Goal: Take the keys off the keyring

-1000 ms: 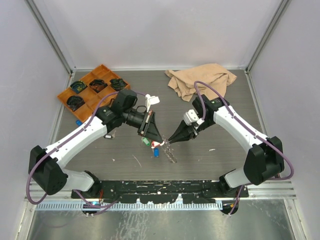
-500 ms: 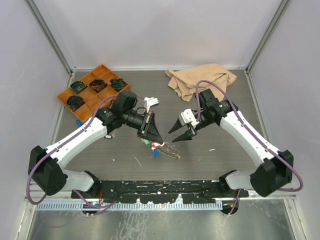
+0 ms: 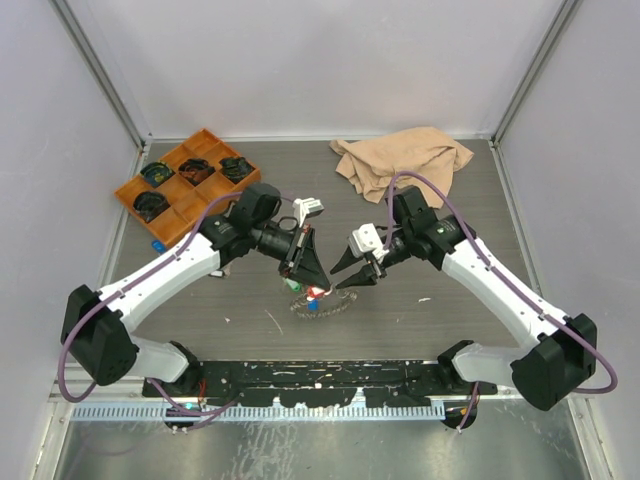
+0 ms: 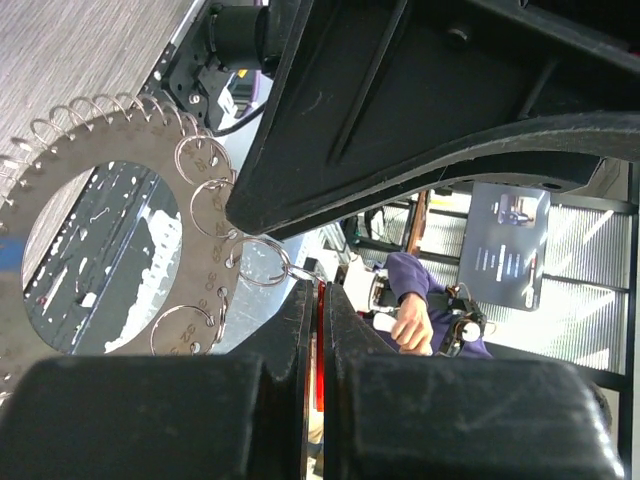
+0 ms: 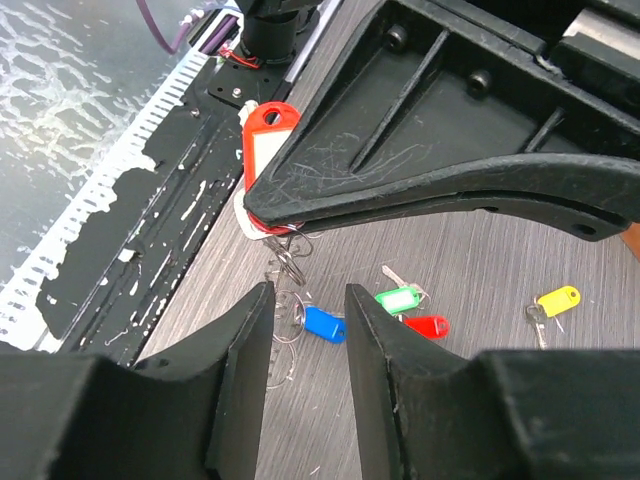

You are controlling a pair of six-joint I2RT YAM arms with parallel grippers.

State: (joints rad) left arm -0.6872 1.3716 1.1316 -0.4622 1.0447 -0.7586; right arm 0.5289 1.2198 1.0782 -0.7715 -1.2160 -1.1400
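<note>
The left gripper (image 3: 312,277) is clamped tight on a red tag (image 5: 268,150) with a white label, pinching its lower end between the fingertips. Small wire rings hang from that end, and the keyring (image 4: 120,135) sits just below the tip. It is a silvery disc with a hollow centre and little loops all round its rim. It hangs free above the table.

The right gripper (image 5: 307,290) faces the left one, close by but apart from it. Its jaws are spread with nothing between them, and the tips point nearly level toward the left gripper.

A blue tag (image 5: 322,322) lies on the table below the keyring, not attached to it. Further out on the table lie a green tag (image 5: 398,298) and a second red tag (image 5: 428,326), side by side. A yellow tag (image 5: 557,298) with its key is a little beyond them.

At the far left of the table stands an orange tray (image 3: 125,186) split into compartments. Four of the visible ones each hold a dark coiled bundle (image 3: 155,174), some with green bits. The left arm hides the tray's near corner. A crumpled tan cloth (image 3: 400,160) lies at the far right, well apart from both grippers.
</note>
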